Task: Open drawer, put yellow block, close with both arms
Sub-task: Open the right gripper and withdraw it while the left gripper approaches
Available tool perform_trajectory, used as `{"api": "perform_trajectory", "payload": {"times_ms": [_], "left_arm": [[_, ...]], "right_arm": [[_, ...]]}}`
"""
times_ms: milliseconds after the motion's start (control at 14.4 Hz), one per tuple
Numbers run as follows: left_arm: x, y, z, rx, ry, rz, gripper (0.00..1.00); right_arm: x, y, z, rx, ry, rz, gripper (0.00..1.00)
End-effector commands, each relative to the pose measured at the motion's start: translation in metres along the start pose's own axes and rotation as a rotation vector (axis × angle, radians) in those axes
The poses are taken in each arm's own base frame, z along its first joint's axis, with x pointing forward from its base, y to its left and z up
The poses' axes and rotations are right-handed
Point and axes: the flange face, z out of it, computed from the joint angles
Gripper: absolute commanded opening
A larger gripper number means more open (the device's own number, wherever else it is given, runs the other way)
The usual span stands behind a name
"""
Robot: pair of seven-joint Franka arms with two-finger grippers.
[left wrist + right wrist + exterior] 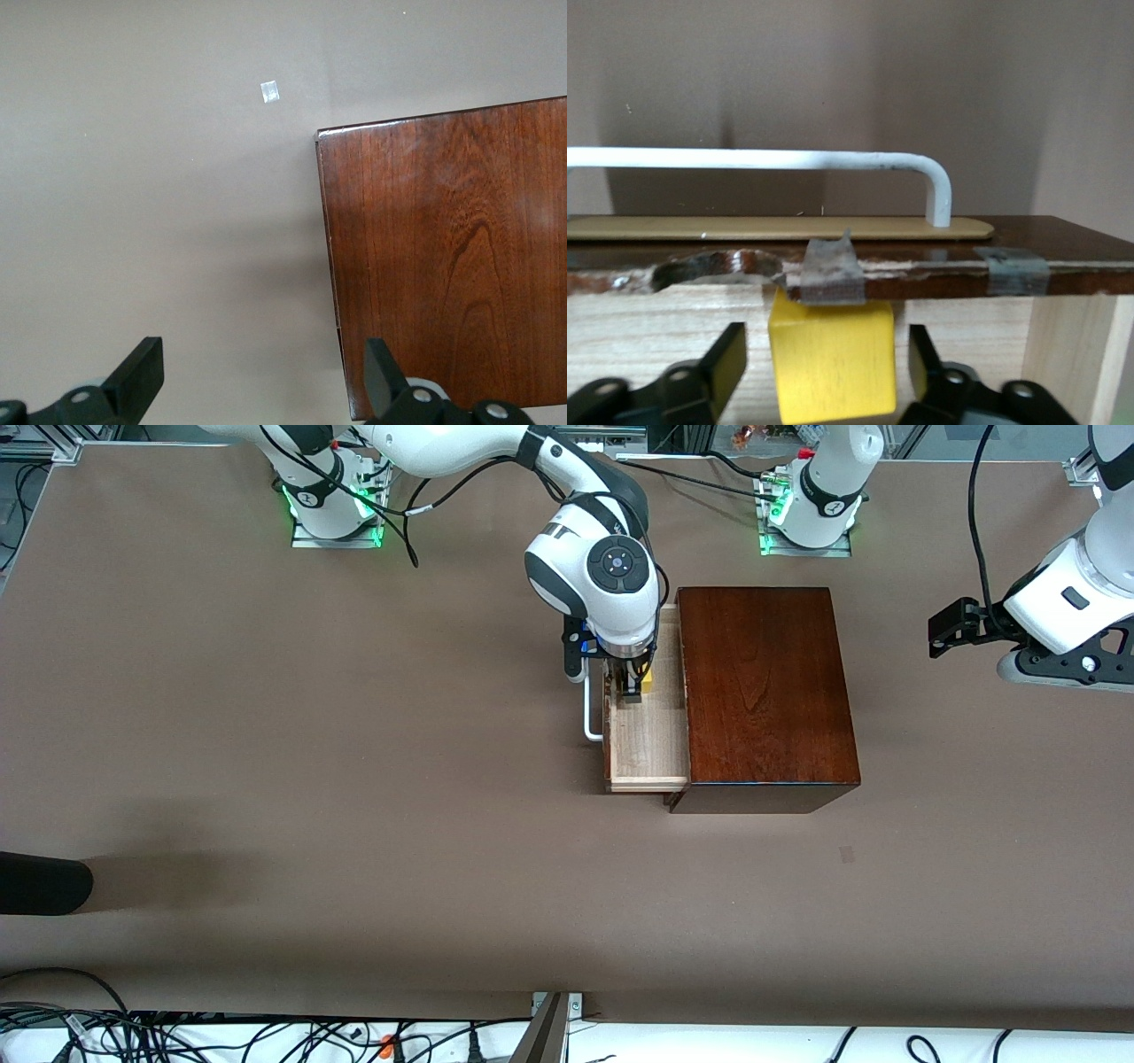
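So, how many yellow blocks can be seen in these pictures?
1. The yellow block sits in the open drawer, between the open fingers of the right end effector. Others may be hidden inside the wooden box.

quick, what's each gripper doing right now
Left gripper: open, holding nothing, waiting over the table beside the wooden box.
Right gripper: open, down in the drawer, fingers either side of the yellow block.

No readable text, label, brand or number is found in any view. Small round dark marks are seen on the white collars of the two arm bases (312, 496) (833, 506), but the signs on them cannot be made out.
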Motion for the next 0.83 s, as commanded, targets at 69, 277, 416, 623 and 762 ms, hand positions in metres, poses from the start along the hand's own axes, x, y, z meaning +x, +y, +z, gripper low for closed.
{"api": "perform_trajectory", "payload": {"times_ms": [69,277,416,623,762], "left_arm": [[-0.002,-0.002,-0.001,-0.007,-0.001,0.011,1.0],[-0.002,-0.001,-0.002,-0.007,0.0,0.011,1.0],[-0.002,0.0,-0.001,-0.007,-0.001,0.013,1.0],[-0.001,0.003,-0.002,-0.009,0.001,0.019,1.0],[-0.001,0.015,-0.001,-0.019,-0.005,0.038,1.0]], "right_arm": [[0.011,-0.012,-0.051,-0.014,0.011,0.026,1.0],[0.042,-0.028,-0.124,-0.02,0.012,-0.059,1.0],[0.084,-0.043,-0.17,-0.055,0.042,-0.251,1.0],[0.15,-0.055,-0.221,-0.162,0.067,-0.595,1.0],[0.198,-0.065,-0.244,-0.195,0.093,-0.74,1.0]]}}
